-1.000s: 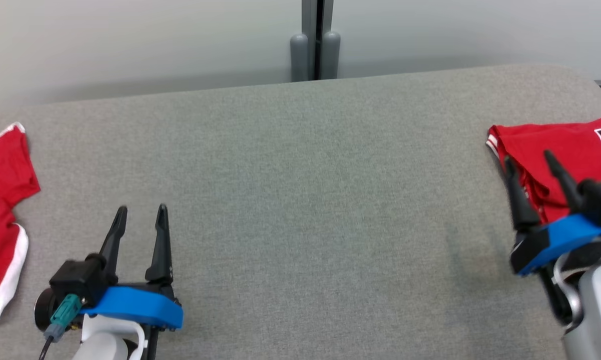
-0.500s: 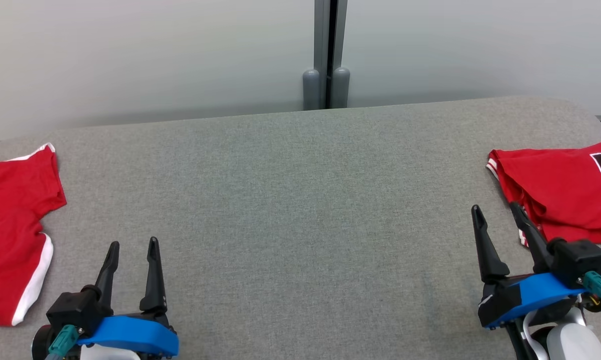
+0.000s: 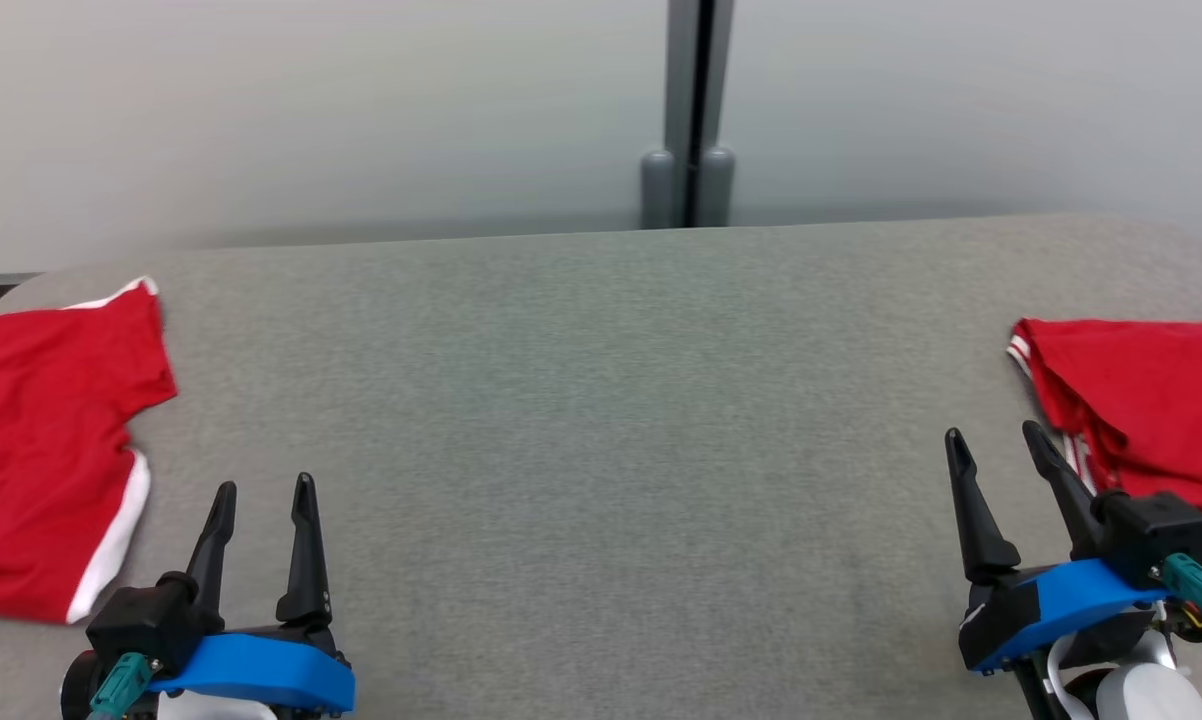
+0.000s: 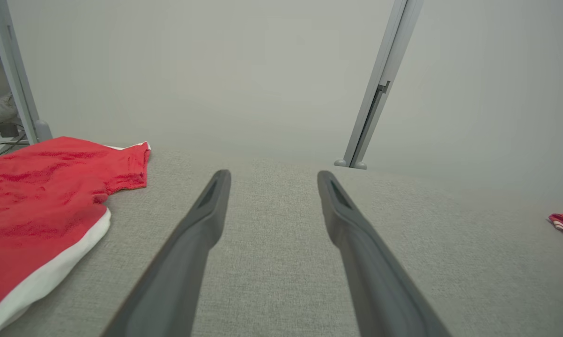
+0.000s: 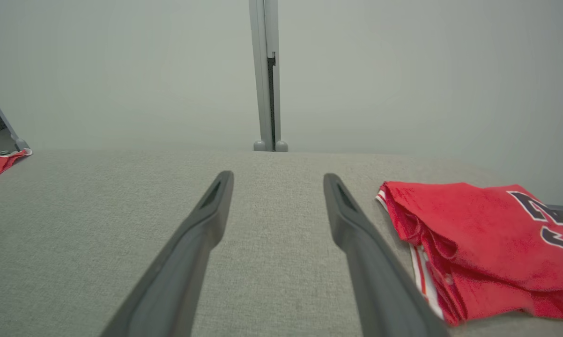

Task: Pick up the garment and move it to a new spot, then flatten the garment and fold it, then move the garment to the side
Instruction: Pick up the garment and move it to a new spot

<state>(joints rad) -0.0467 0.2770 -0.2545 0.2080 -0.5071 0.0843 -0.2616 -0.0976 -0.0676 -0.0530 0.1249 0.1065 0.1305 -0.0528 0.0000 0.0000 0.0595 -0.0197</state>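
The folded garment (image 5: 473,243), red, carries large dark characters (image 5: 541,213) edged in white on its upper face. In the right wrist view they lie skewed and run off that view's right edge, so they cannot be read for certain; the upper one resembles a 2.

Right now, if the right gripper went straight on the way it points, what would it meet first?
Probably nothing soon: ahead of the right gripper lies bare grey table, then the post at the wall. The folded red garment sits just right of that line, though the clearance is unclear.
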